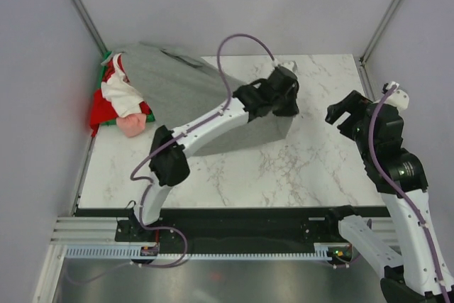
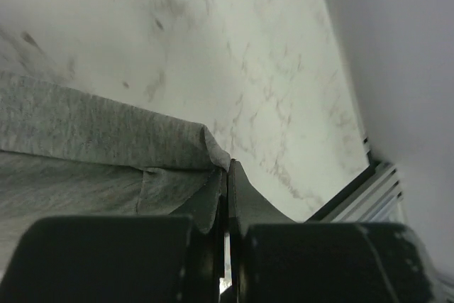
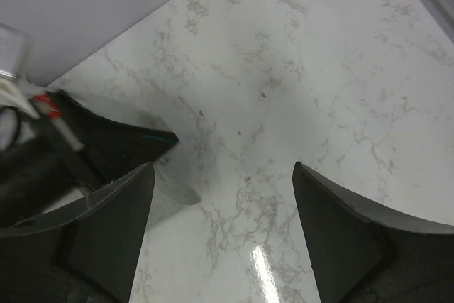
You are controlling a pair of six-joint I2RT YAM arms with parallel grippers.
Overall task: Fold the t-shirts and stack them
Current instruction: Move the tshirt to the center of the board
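Note:
A large heather-grey t-shirt (image 1: 177, 86) lies stretched from the back left corner toward the table's middle. My left gripper (image 1: 287, 108) is shut on its near right edge and holds it lifted; in the left wrist view the grey t-shirt (image 2: 99, 147) is pinched between the closed fingers (image 2: 228, 182). A heap of red, white, pink and green t-shirts (image 1: 119, 101) lies at the far left, partly under the grey one. My right gripper (image 1: 344, 115) is open and empty above the bare marble on the right, and its wrist view (image 3: 223, 196) shows the grey shirt's corner (image 3: 167, 193) at left.
The marble table (image 1: 312, 168) has a metal rail along its near edge (image 1: 234, 212). Grey walls enclose the back and both sides. The left arm (image 1: 206, 125) reaches diagonally across the table's middle.

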